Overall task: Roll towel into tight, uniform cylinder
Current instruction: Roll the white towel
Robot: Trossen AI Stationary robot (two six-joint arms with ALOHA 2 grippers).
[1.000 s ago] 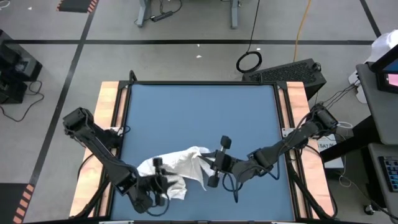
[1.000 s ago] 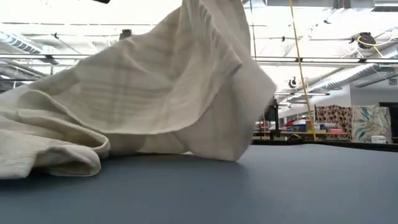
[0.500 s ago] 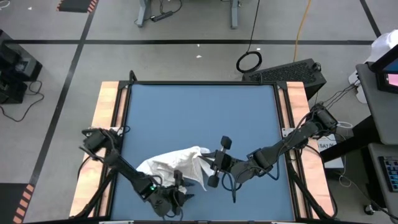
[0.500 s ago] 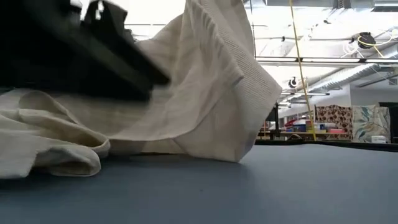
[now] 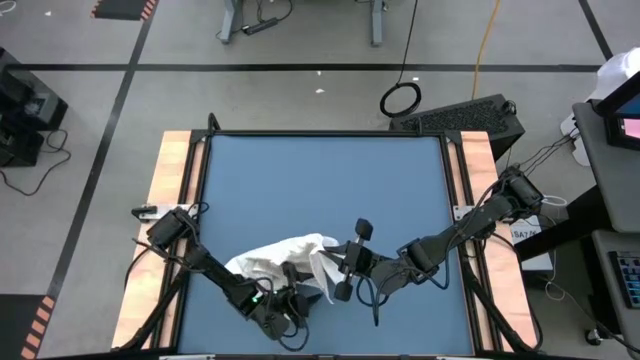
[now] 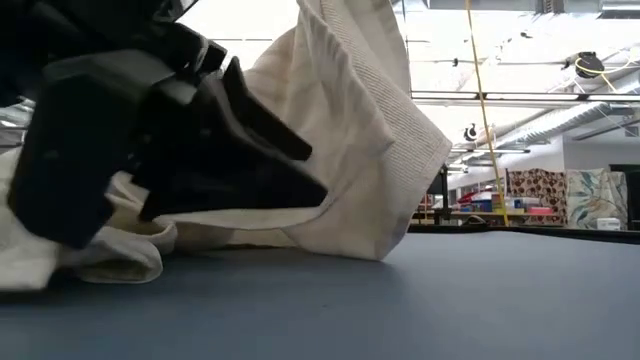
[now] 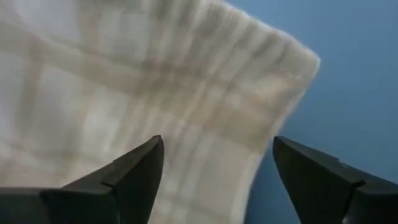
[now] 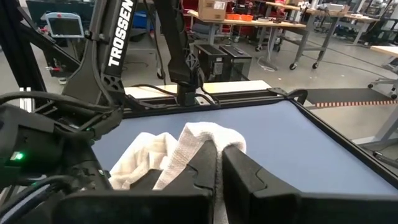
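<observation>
Towel (image 5: 283,258) lies crumpled in the lower centre of the high view, on the blue table (image 5: 320,190), near its bottom edge. Left gripper (image 5: 292,300) sits at the towel's lower edge; fingers apart, cloth seen between them in its wrist view, nothing clamped. Right gripper (image 5: 322,264) at the towel's right side, fingers together on a raised fold. In the low view a dark arm body fills the left half and hides much of the towel (image 6: 370,130); the cloth's top runs out of frame.
</observation>
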